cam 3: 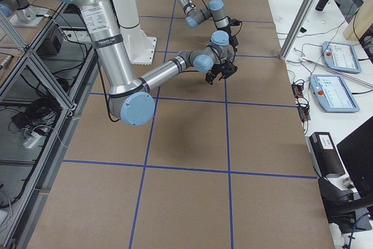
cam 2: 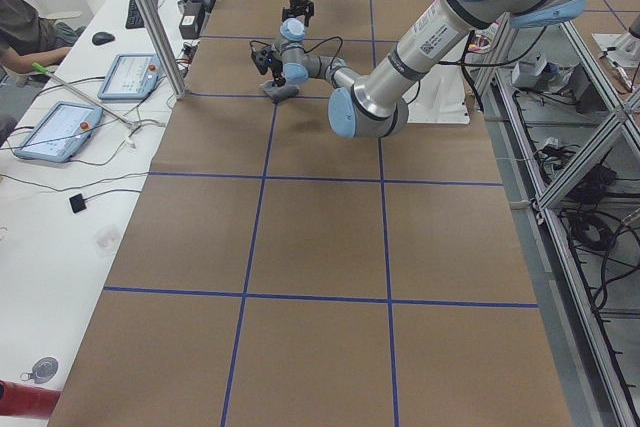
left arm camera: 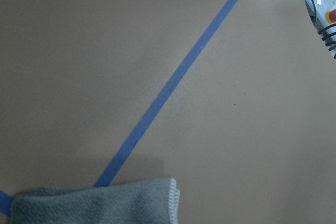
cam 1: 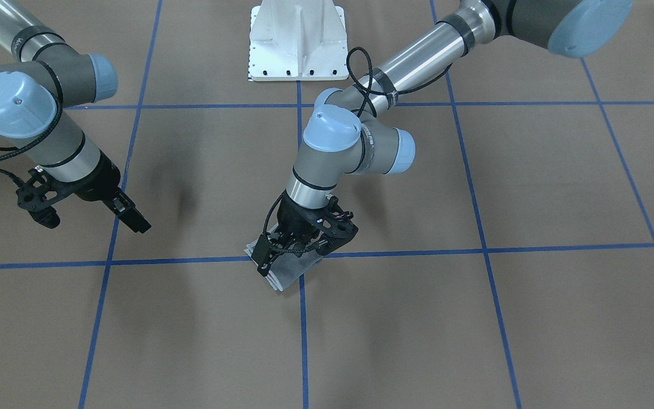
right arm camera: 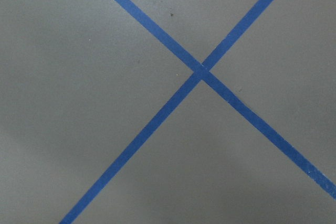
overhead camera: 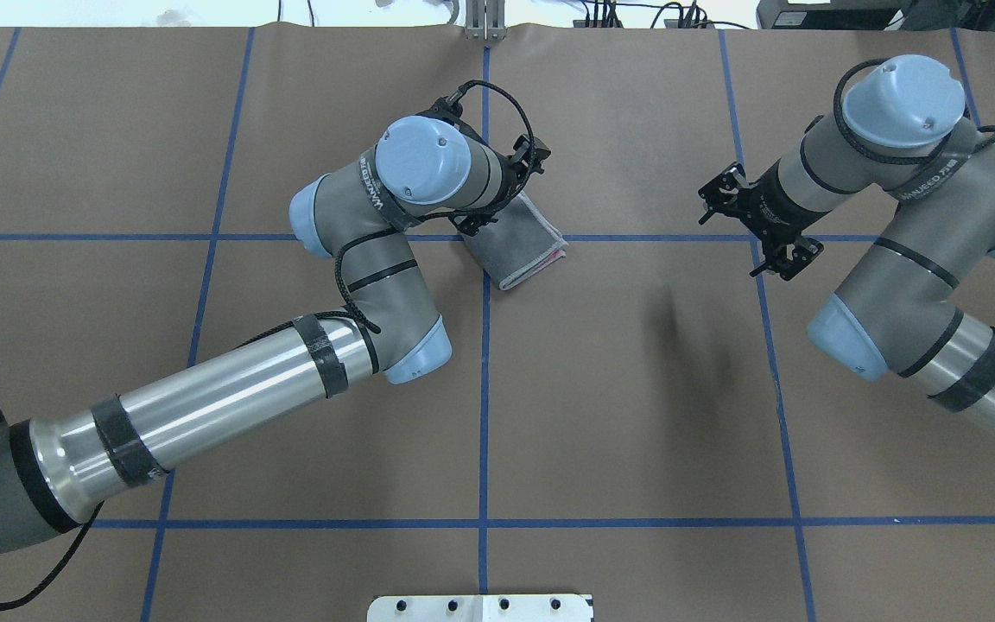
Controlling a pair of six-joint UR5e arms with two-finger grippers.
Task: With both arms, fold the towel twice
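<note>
one folded towel (overhead camera: 528, 252) | left fingers (cam 1: 262, 263) above it, open | right fingers (cam 1: 134, 218) wide open, well apart

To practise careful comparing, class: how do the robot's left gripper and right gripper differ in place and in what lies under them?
The left gripper hovers above the folded towel; the right gripper hangs well away from it, over bare table. The left gripper's wrist view shows a towel corner; the right gripper's shows only crossed blue tape lines. Both are black and open.
</note>
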